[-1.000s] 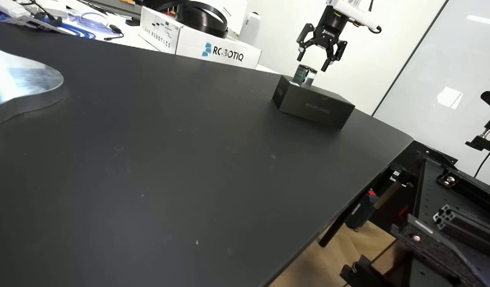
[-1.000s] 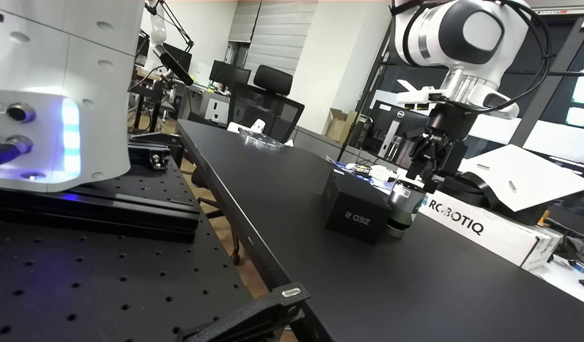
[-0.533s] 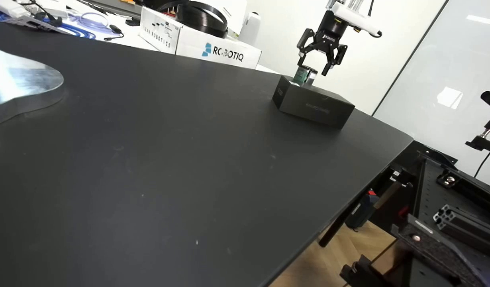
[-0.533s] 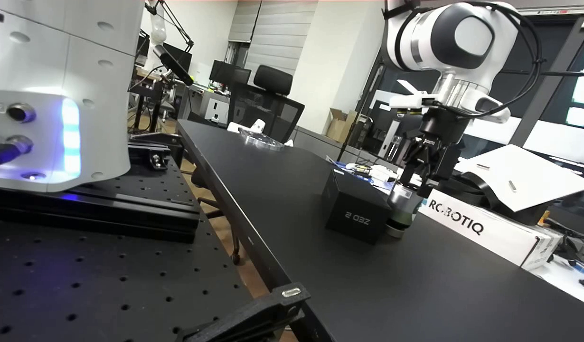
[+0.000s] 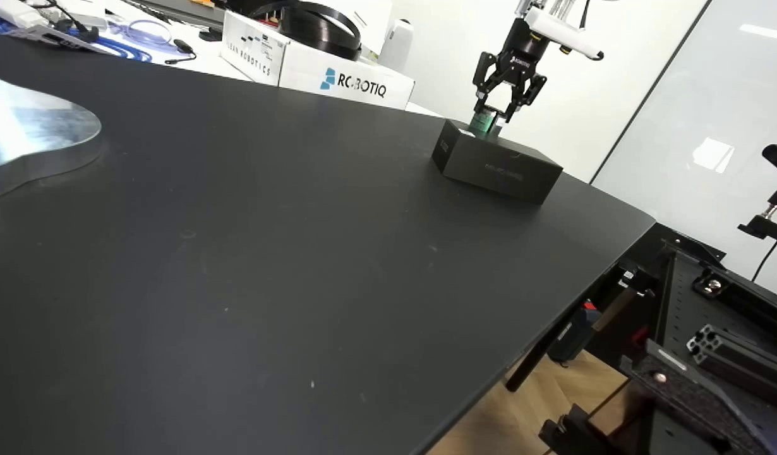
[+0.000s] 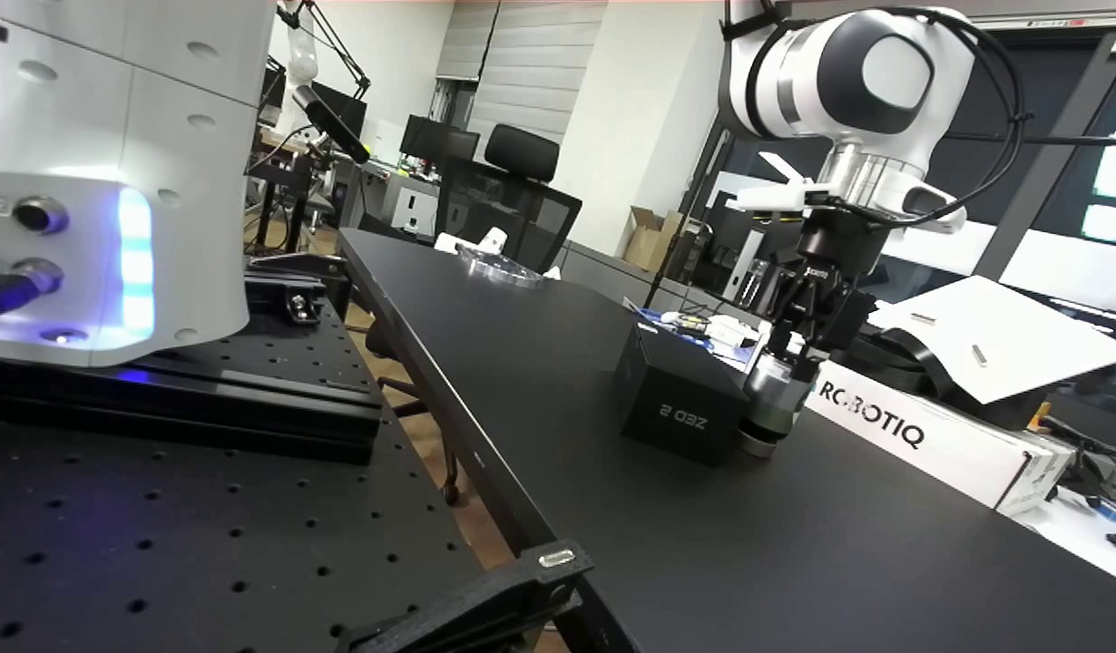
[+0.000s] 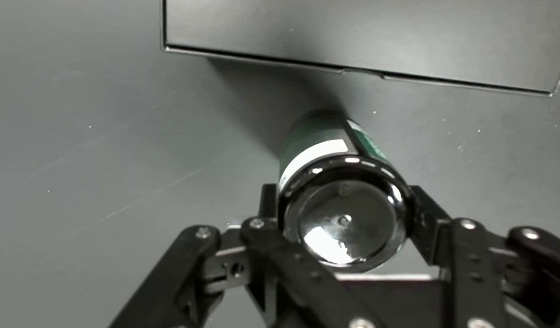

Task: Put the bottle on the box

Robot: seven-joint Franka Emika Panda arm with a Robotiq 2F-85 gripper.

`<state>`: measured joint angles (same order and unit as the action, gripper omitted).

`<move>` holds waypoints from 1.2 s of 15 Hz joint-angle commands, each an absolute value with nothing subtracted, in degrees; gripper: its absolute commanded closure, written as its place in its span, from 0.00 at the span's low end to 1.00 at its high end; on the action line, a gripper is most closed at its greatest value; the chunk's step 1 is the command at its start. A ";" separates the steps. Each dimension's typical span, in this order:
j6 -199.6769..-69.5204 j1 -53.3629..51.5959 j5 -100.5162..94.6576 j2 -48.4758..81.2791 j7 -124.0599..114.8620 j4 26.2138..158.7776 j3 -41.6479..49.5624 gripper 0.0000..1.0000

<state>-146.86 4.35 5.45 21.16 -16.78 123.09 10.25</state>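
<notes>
- Fingers (image 7: 267,200) of the black two-fingered gripper (image 6: 791,354) appear clamped on both sides of a squat, glossy dark bottle (image 7: 346,196) with a green label. It stands on the matte black tabletop (image 7: 102,136), just beside the low, matte black rectangular box (image 5: 499,164); in the wrist view a strip of tabletop shows between the two.
- A slip ranks as the likeliest trouble: the hold sits high, near the bottle's rounded, shiny upper end, where smooth walls could slide through the fingers or let the bottle swing.
- Too low a lift before the move across could drive the bottle's lower end into the box, shoving it along the tabletop.
- A topple could follow release, since the bottle seems to stand base-up on its narrower end; a landing close to the box's edge would make that likelier.
- Hidden behind the box in an exterior view (image 5: 499,164): the bottle's lower part. In an exterior view the grey lower end (image 6: 756,443) seems to meet the tabletop, though how much weight rests there is hard to judge.
- The fingers mask part of the bottle's upper wall; its label is too small to read. In the wrist view, the box's far part and the gripper's rear are cut off.
</notes>
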 commanded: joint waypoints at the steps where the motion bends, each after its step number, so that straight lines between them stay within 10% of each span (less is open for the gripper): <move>1: -146.13 3.87 4.20 18.59 -17.17 124.20 10.24 0.56; 18: -136.79 4.08 -1.42 -9.68 -9.97 140.37 6.87 0.56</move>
